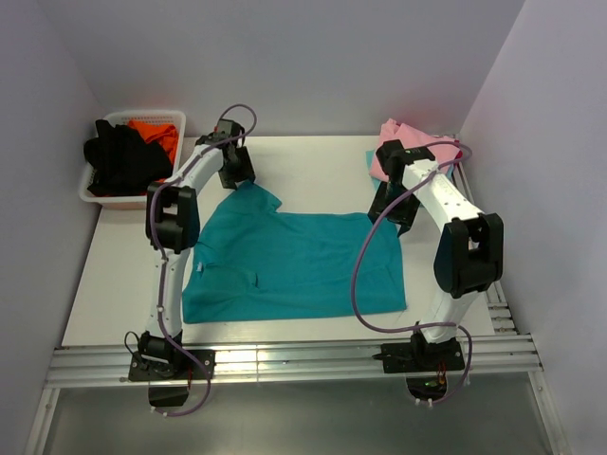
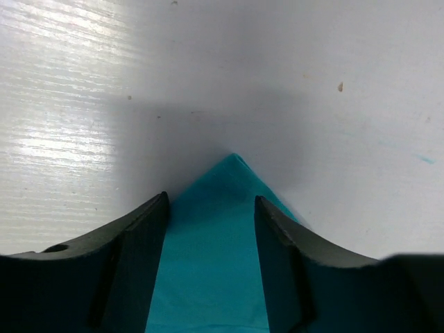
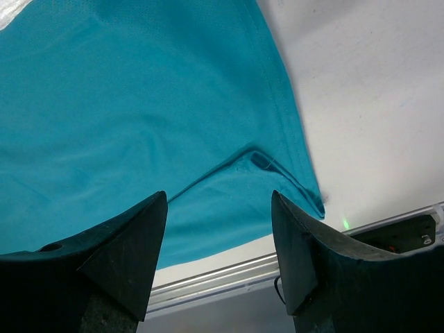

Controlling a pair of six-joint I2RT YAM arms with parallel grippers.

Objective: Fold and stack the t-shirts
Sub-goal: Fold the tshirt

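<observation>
On the white surface [image 1: 313,166] one teal t-shirt [image 1: 294,265] lies spread; one pink t-shirt [image 1: 403,137] sits far right. Left claw [image 2: 211,201] and right claw [image 3: 218,198] gape wide, empty, over teal cloth.

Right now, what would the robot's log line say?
teal t-shirt: spread out | left end effector: open, at far corner | right end effector: open, above right edge
</observation>
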